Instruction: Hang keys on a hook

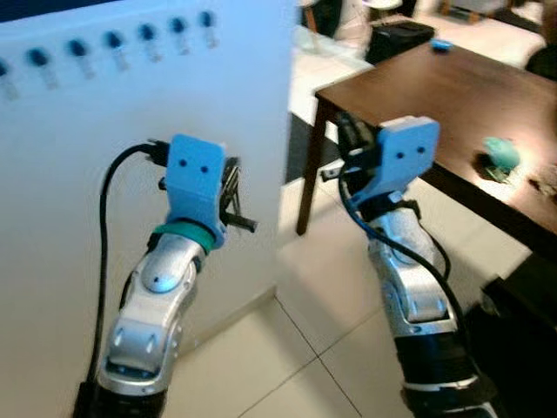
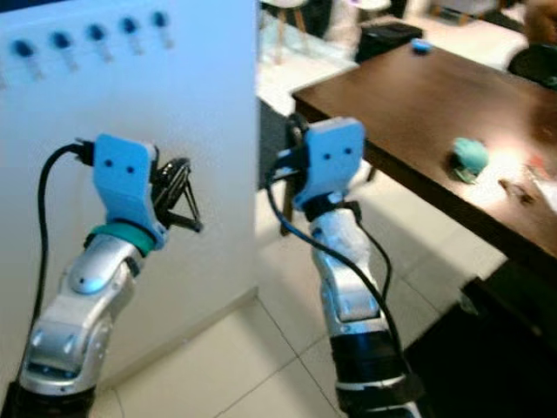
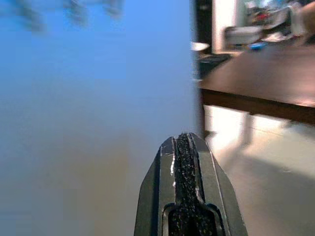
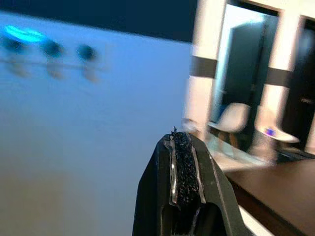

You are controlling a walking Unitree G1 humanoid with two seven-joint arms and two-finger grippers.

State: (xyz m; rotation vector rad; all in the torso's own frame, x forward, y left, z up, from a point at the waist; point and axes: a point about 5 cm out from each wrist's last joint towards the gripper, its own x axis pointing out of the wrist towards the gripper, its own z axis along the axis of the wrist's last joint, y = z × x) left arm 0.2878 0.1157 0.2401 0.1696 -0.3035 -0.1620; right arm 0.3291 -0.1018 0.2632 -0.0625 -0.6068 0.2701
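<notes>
Both grippers raised near white wall point(image 1: 130, 218), left gripper point(image 3: 187, 162) and right gripper point(image 4: 183, 162) each pressed together and pinching nothing; keys point(image 2: 520, 193) lie on table point(image 1: 452, 96), hooks point(image 1: 113, 42) bare.

There are no words, numbers, brand names or signs to read in any of the pictures. The pictures are blurry, and the white wall panel point(image 1: 130, 104), the dark table point(image 1: 452, 96) and the blue blocks on the robot's wrists show no letters at all.
</notes>
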